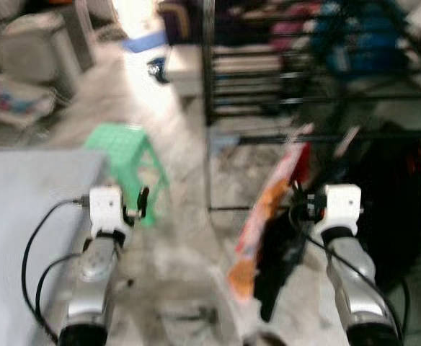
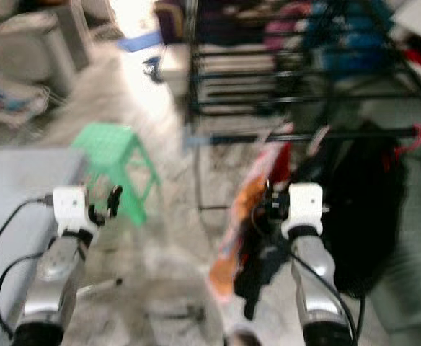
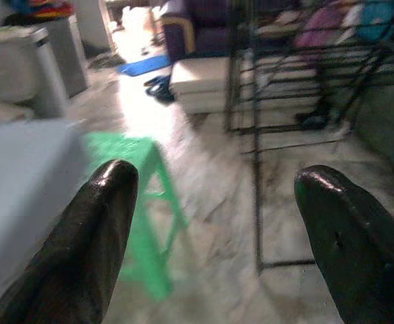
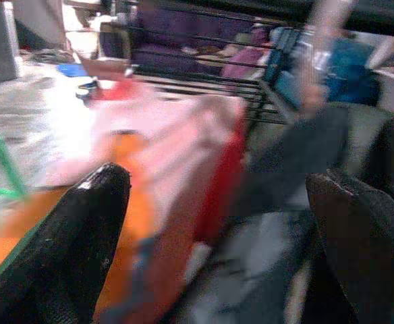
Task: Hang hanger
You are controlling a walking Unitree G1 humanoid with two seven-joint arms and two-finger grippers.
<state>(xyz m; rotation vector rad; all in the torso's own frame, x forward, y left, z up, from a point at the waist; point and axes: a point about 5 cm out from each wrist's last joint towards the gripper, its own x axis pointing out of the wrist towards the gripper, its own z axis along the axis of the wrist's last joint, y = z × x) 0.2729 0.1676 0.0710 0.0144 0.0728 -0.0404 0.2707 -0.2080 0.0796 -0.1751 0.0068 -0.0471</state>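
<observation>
Orange and pink cloth on a hanger is drooping just beside the right claw, whose fingers are gaping wide, gripping nothing. The black drying rack is standing beyond. The left claw is spread wide too, empty. The load looks light and floppy; grasping near the stiff hook seems best.

stool stands left of the drying rack, with garments hanging before it.
</observation>
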